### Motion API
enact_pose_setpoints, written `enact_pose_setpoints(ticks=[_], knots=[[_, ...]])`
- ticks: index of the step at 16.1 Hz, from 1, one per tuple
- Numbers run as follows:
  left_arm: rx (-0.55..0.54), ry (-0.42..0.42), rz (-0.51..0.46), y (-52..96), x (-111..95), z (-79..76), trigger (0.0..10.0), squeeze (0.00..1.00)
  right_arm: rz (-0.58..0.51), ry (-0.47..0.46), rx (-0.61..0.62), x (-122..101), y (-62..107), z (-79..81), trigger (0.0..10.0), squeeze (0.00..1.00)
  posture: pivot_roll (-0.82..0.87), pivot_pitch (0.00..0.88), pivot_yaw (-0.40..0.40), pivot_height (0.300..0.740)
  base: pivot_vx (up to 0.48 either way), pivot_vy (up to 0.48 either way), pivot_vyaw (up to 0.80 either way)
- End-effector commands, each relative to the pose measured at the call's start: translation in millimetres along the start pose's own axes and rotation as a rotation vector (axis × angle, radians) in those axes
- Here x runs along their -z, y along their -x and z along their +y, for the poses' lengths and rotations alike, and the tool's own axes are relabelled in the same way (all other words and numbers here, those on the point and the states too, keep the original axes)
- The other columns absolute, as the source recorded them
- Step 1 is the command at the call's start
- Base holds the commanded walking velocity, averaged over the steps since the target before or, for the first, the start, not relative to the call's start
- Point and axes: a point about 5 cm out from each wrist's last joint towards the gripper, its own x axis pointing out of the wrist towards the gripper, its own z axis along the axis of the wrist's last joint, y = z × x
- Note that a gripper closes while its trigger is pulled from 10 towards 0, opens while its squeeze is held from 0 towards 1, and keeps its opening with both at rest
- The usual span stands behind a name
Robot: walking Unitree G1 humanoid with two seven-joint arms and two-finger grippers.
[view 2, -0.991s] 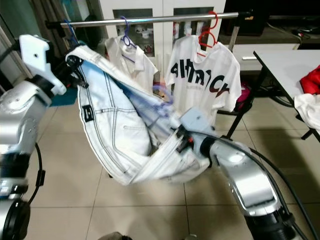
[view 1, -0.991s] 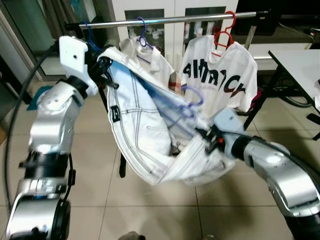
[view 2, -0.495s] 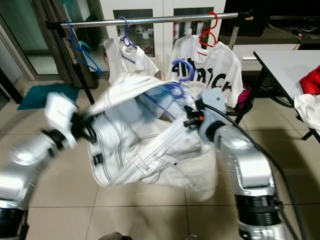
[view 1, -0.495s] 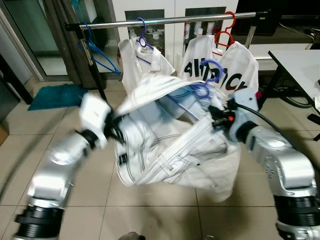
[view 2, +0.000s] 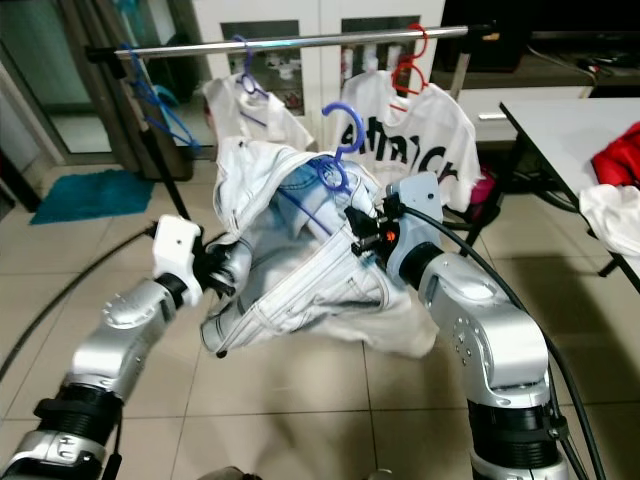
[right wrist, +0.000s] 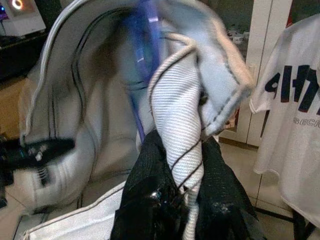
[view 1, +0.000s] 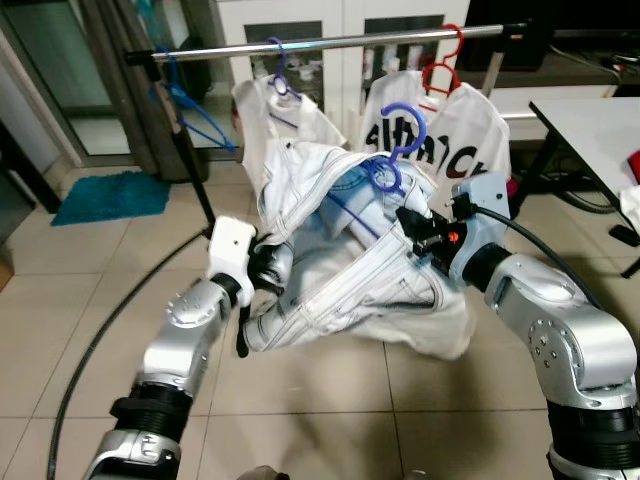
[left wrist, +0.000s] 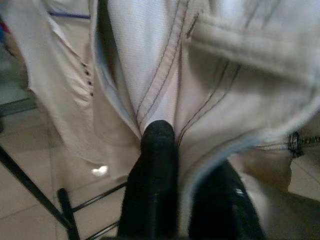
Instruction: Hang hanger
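1. Since half a second ago our left hand (view 1: 262, 283) has come in closer under the jeans (view 1: 350, 270) and the blur has gone; our right hand (view 1: 418, 228) has kept its height; the hanger (view 1: 392, 150) hook has stayed below the rail (view 1: 330, 41).
2. We see the left hand clamped on a seamed fold of the jeans, one black finger (left wrist: 158, 165) pressed against the cloth with fabric between the two.
3. We see the right hand clamped on a twisted band of the jeans (right wrist: 180, 130), its fingers (right wrist: 150, 175) either side of it; the blue hanger (right wrist: 145, 55) runs up just behind.
4. The jeans are bunched between our two hands, off the floor (view 1: 90, 290), with the hanger threaded inside and its blue hook poking up above the waist.
5. The hook is not yet on the rail; it stands in front of the printed shirt (view 1: 470, 135).
6. On the rail hang a bare blue hanger (view 1: 190, 90) at our left, a white shirt (view 1: 275, 110) on a blue hanger, and the printed shirt on a red hanger (view 1: 445, 65).
7. A white bench (view 1: 590, 125) stands at our right.
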Motion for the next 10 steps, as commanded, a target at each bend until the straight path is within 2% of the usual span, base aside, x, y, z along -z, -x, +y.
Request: enact_pose_setpoints(ticks=[1,3,5,6,7,8,10], knots=[[0.000,0.055,0.015,2.9,9,2.2,10.0,1.00,-0.141,0.016,0.003,-25,10.1,2.1,0.0,0.00,-0.17,0.000,0.095,0.740,0.000,0.000,0.00],[-0.008,0.028,-0.008,4.3,9,1.3,10.0,1.00,-0.129,0.011,0.029,-21,12.3,0.3,0.0,0.00,-0.17,0.000,0.095,0.740,0.000,0.000,0.00],[-0.051,0.020,-0.113,12.4,7,1.9,10.0,1.00,-0.113,0.020,0.061,-16,14.5,-2.0,0.0,0.00,-0.17,0.000,0.094,0.740,0.000,0.000,0.00],[-0.060,0.023,-0.129,21.4,8,0.6,10.0,1.00,-0.107,0.023,0.091,-12,15.5,-4.4,0.0,0.00,-0.16,0.000,0.089,0.740,0.000,0.000,0.00],[-0.060,0.014,-0.128,24.3,8,0.3,10.0,1.00,-0.101,0.028,0.104,-10,16.2,-5.5,0.0,0.00,-0.16,0.000,0.088,0.740,0.000,0.000,0.00],[-0.020,0.014,-0.155,37.5,5,-4.3,10.0,1.00,-0.070,0.039,0.173,-2,19.1,-13.3,0.0,0.00,-0.15,0.000,0.079,0.740,0.000,0.000,0.00],[-0.021,0.013,-0.196,49.8,-1,-7.6,10.0,1.00,-0.045,0.051,0.222,6,22.2,-19.6,0.0,0.00,-0.14,0.000,0.072,0.740,0.000,0.000,0.00]])
